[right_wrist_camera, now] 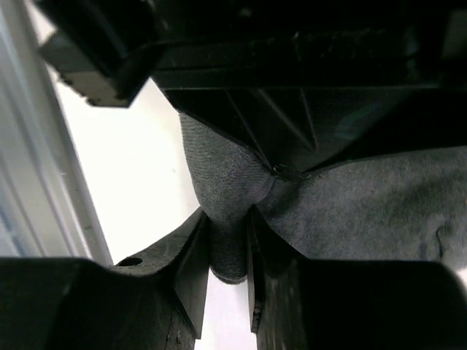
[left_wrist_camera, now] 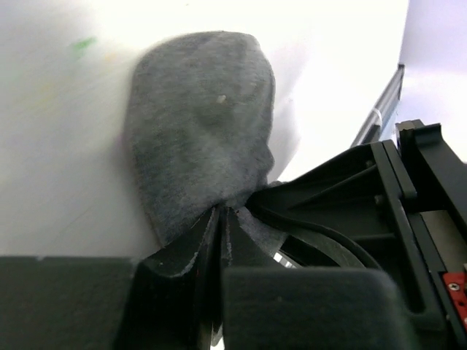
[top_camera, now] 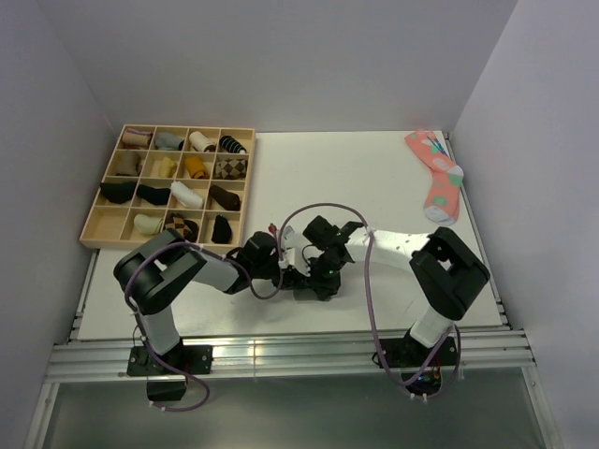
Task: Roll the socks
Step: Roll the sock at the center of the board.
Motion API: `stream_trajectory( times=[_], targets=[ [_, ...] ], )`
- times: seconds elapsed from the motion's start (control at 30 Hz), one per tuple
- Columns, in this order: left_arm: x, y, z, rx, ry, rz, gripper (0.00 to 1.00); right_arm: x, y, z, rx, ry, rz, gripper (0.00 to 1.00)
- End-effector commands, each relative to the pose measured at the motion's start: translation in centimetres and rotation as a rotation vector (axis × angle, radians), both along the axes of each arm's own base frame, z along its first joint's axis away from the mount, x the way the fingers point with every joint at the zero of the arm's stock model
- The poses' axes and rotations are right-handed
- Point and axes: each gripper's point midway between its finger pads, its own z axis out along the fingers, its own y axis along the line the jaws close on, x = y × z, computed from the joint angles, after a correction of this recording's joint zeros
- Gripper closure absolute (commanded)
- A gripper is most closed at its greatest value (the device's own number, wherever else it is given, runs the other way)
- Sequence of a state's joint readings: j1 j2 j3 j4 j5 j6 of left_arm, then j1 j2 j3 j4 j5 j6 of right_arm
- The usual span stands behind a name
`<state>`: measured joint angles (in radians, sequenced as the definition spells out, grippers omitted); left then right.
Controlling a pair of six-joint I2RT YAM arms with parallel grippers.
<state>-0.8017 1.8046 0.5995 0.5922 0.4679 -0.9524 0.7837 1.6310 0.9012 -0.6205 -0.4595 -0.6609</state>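
Note:
The socks (left_wrist_camera: 201, 131) are a dark charcoal-grey knit bundle lying on the white table. In the left wrist view my left gripper (left_wrist_camera: 222, 211) is shut on the near edge of the fabric, which fans out beyond the fingertips. The right wrist view shows my right gripper (right_wrist_camera: 228, 219) shut on a rounded fold of the socks (right_wrist_camera: 226, 189), with more grey cloth spreading to the right. Seen from the top, the left gripper (top_camera: 284, 268) and right gripper (top_camera: 315, 279) meet tip to tip near the table's front middle and hide the socks almost entirely.
A wooden compartment tray (top_camera: 94, 226) with several sock rolls stands at the back left. A salmon-pink dotted sock (top_camera: 437, 178) lies at the back right. The metal rail of the table's front edge (top_camera: 281, 351) runs just behind the arm bases.

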Motion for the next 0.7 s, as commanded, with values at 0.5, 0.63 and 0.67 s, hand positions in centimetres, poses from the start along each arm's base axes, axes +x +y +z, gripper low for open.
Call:
stream_trajectory(
  times=[0.5,0.63,0.67],
  targets=[
    [2.0,5.7,0.7,0.104,-0.205,0.287,0.68,-1.2,-1.4,-1.1,-0.044,0.406,-0.046,0.75],
    [2.4,6.1,1.6,0.083,-0.26,0.301,0.67,-1.1,-2.1,-1.9,-0.081,0.424,-0.064,0.75],
    [2.3,6.3,1.5,0.088,-0.269,0.3,0.66,-1.2,-2.1,-1.8,-0.089,0.435,-0.068,0.75]
  ],
)
